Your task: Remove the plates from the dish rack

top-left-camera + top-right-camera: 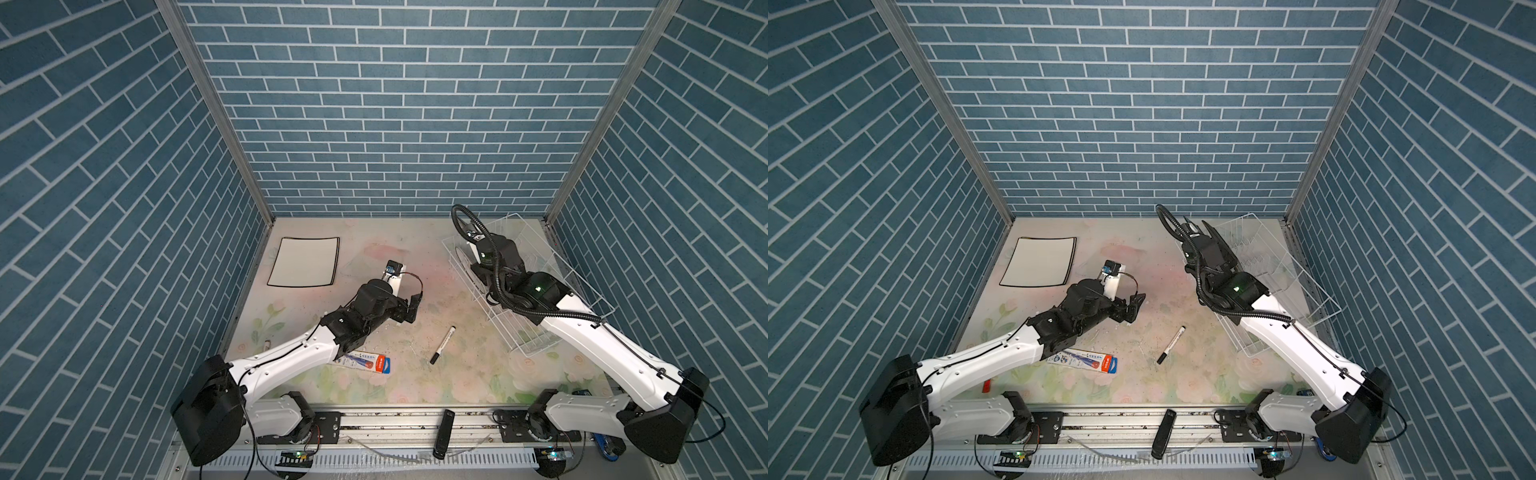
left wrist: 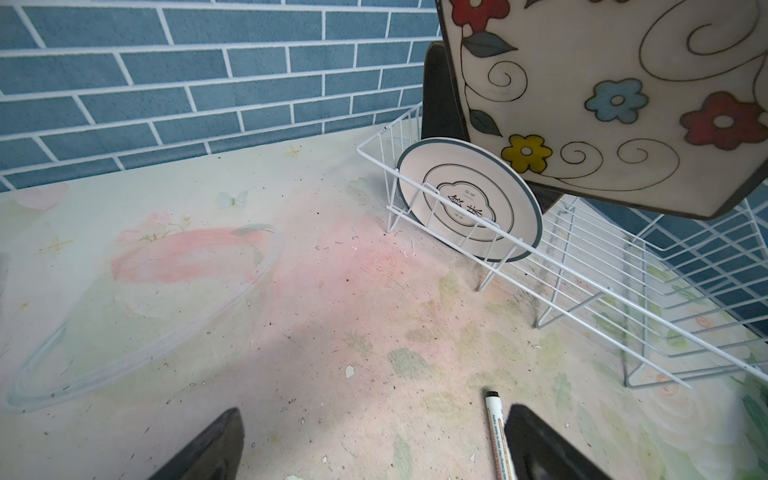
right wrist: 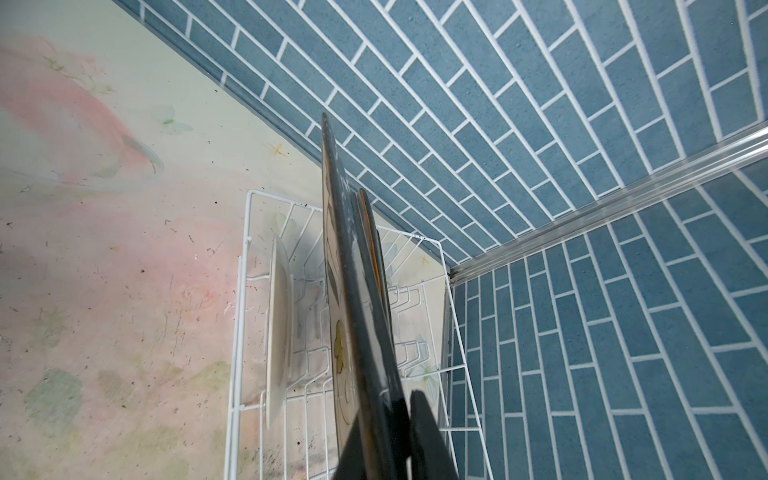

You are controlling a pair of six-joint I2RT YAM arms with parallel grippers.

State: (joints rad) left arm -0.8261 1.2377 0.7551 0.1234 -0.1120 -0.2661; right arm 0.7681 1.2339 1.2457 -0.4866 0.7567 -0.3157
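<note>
The white wire dish rack [image 1: 582, 291] [image 2: 582, 286] [image 3: 240, 332] stands at the back right. My right gripper [image 3: 399, 428] is shut on the rim of a floral-patterned plate [image 2: 602, 104] [image 3: 353, 324], which hangs tilted above the rack wires. Behind it a dark plate [image 2: 438, 95] [image 3: 374, 245] stands in the rack. A small round white plate [image 2: 465, 195] [image 3: 277, 332] with a centre emblem leans at the rack's end. A white black-rimmed plate [image 1: 303, 262] [image 1: 1038, 262] lies flat at the back left. My left gripper [image 1: 411, 307] [image 2: 374, 457] hovers open and empty mid-table.
A black-capped marker [image 1: 442, 345] [image 2: 496, 432] lies mid-table, close to one left fingertip in the left wrist view. A pen packet [image 1: 365, 361] lies under the left forearm. A small marker [image 1: 266, 344] rests by the left wall. The rack sits close to the back right corner.
</note>
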